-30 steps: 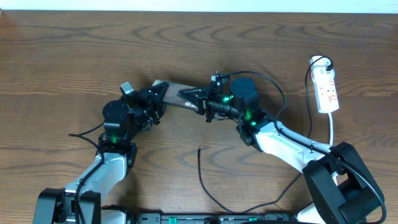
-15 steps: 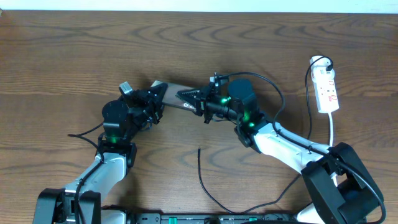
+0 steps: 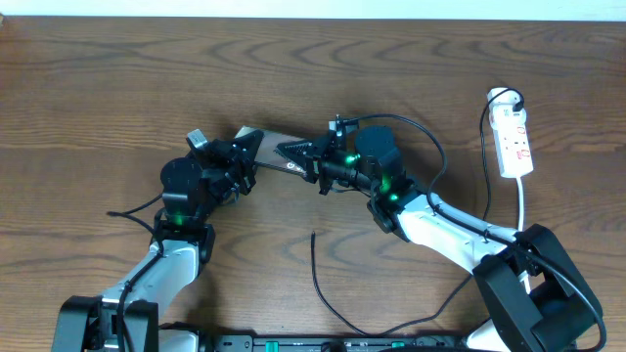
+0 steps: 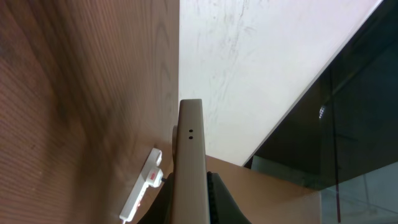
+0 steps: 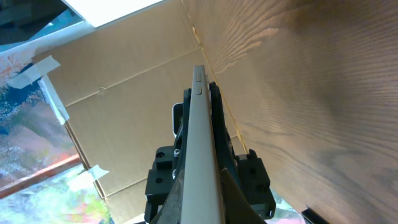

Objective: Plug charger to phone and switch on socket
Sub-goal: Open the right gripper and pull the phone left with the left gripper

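At mid-table, left pincer [image 3: 247, 154] has closed on the phone [image 3: 271, 146].

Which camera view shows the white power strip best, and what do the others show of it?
The overhead view: the power strip lies whole at the right, red marks visible. The left wrist view shows it small and slanted beside the phone. The right wrist view shows none of it.

Phone [image 3: 271, 143] at centre of the overhead frame, with the left gripper [image 3: 246, 156] at its left end and the right gripper [image 3: 296, 154] at its right end. Socket [image 3: 515, 143] on the table [image 3: 98, 98] at right edge, upper half. Charger [image 3: 317, 276] at lower centre, below the phone and well apart from it.
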Controlling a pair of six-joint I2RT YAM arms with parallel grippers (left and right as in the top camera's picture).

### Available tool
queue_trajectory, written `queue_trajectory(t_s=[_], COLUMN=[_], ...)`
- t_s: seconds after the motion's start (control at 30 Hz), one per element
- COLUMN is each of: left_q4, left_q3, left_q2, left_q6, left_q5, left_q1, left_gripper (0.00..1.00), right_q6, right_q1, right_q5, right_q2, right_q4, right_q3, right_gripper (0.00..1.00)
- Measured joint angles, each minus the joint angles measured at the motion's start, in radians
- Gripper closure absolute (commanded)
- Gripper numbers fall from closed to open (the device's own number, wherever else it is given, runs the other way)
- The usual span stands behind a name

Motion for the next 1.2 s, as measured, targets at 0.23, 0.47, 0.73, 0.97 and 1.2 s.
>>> queue_trajectory(t_s=[0.23, 0.47, 0.73, 0.97, 1.2], left_q4=[0.0, -0.008, -0.011, -0.011, -0.015], left_q3=[0.0, 0.0, 0.0, 0.0, 0.0], left_q2=[0.0, 0.0, 0.0, 0.0, 0.0], left_q6=[-0.003, 0.012, 0.02, 0.02, 0.047], left_q5=[0.0, -0.001, -0.002, -0.008, 0.02], left_q1=[0.0, 0.0, 0.0, 0.003, 0.119], left_gripper=[0.93, 0.93, 0.92, 0.93, 0.93], right_q6=[-0.002, 0.002, -0.004, -0.018, -0.044], right_q1=[0.0, 0.0, 0.0, 0.0, -0.001], right_q5=[0.0, -0.003, -0.006, -0.006, -0.023], right_q2=[0.0, 0.0, 0.0, 0.0, 0.0], right_q4=[0.0, 0.015, 0.019, 0.018, 0.018], right_q3=[0.0, 0.0, 0.0, 0.001, 0.001], right_gripper=[0.95, 0.47, 0.01, 0.01, 0.01])
